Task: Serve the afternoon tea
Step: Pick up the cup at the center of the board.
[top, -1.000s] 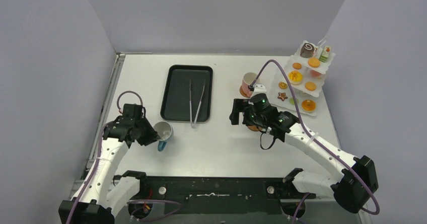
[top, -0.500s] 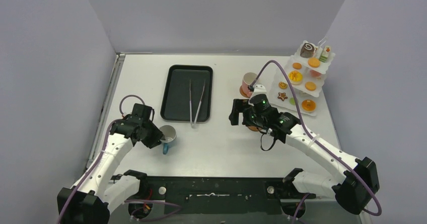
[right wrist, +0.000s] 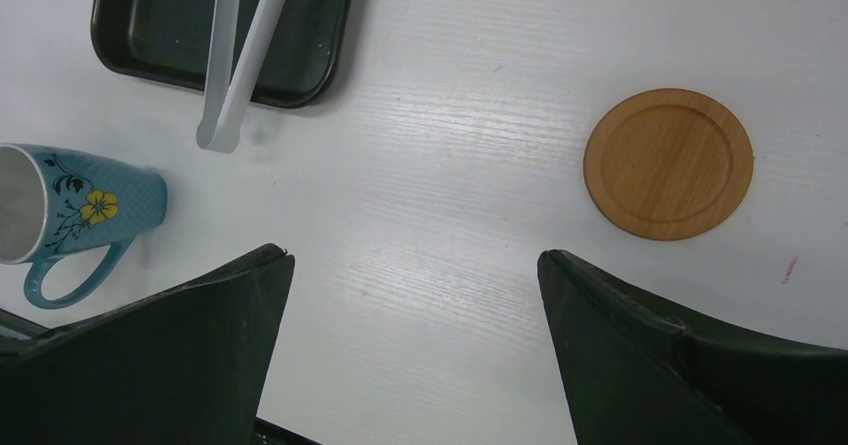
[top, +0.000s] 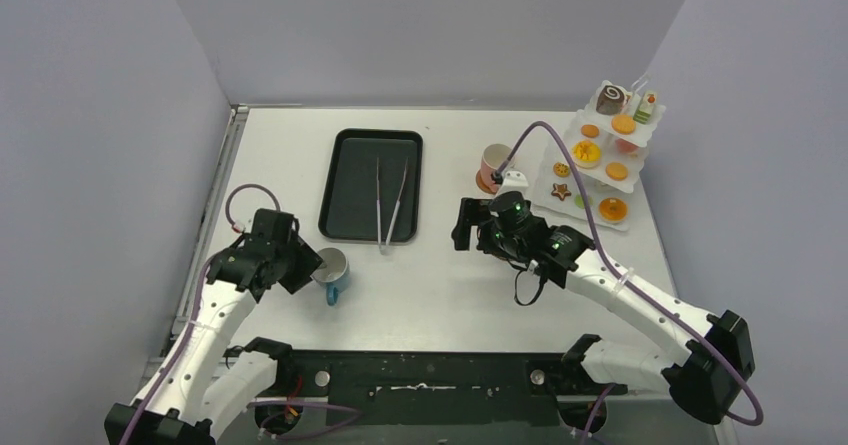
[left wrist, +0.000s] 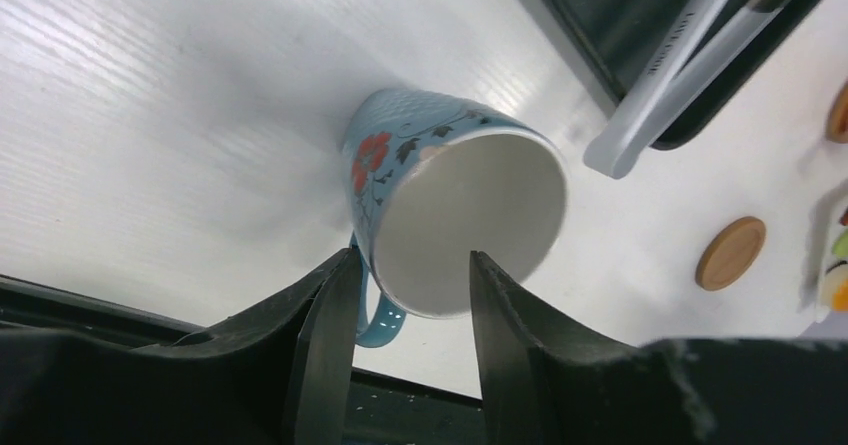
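Straddling the near wall of the blue cup (left wrist: 440, 215), left jaws stand part open, clamping nothing; cup rests on bench (top: 440, 290). Right jaws gape empty, coaster (right wrist: 668, 163) ahead. Pastries (top: 587, 152) sit on stand (top: 655, 125), tongs (top: 379, 205) in tray (top: 335, 190): serving barely begun.

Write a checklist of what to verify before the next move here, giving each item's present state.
1. Blue cup standing upright: ok.
2. Left gripper jaws parted, one finger outside the rim and one inside: ok.
3. Left fingers clear of the cup wall: cannot tell.
4. Right gripper open and empty: ok.
5. Wooden coaster bare, nothing on it: ok.
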You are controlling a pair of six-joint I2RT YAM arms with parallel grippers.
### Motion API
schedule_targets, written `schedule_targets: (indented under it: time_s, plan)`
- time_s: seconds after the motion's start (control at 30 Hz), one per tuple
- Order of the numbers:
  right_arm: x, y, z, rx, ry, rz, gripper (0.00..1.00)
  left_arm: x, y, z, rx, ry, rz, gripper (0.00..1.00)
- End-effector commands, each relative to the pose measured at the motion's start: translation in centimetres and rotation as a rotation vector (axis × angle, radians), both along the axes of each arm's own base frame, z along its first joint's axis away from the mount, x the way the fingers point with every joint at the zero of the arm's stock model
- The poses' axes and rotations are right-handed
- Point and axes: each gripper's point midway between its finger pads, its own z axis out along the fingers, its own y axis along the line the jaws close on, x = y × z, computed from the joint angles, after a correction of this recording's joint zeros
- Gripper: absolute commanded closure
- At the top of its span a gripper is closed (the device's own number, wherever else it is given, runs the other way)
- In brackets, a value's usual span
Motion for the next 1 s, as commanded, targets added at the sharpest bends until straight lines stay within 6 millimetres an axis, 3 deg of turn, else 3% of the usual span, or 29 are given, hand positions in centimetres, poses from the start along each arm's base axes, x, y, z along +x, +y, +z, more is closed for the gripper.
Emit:
schedule_targets:
  time_s: [0.0, 0.1, 0.23, 0.4, 0.5, 0.6, 0.77, 0.97]
  plan:
    - [1.1, 1.6, 2.8, 0.056, -0.073, -0.079, 0.01, 2.2, 0.2, 4.6, 0.018, -0.187, -0.020, 0.56]
    - [0.7, 3.4, 3.3, 0.072, -0.105, -0.083, 0.02, 3.2, 0.5, 6.6, 0.073, -0.293, -0.106, 0.48]
    - [-0.5, 6.9, 4.1, 0.103, -0.135, -0.062, 0.05, 5.1, 1.3, 11.7, 0.190, -0.477, -0.212, 0.28]
    - [-2.7, 13.2, 4.5, 0.091, -0.163, 0.031, 0.07, 5.8, 2.9, 18.1, 0.330, -0.651, -0.240, 0.20]
    - [-4.1, 17.2, 4.1, 0.088, -0.160, 0.097, 0.08, 5.6, 4.0, 21.5, 0.406, -0.726, -0.237, 0.06]
    - [-5.5, 21.0, 3.6, 0.065, -0.156, 0.174, 0.09, 5.1, 4.9, 24.4, 0.463, -0.786, -0.230, 0.04]
    - [-7.3, 25.6, 2.1, 0.005, -0.147, 0.274, 0.10, 3.6, 6.7, 27.8, 0.554, -0.845, -0.194, 0.03]
    - [-8.8, 28.9, -1.3, -0.027, -0.086, 0.364, 0.13, 2.3, 8.7, 29.2, 0.656, -0.846, -0.155, 0.03]
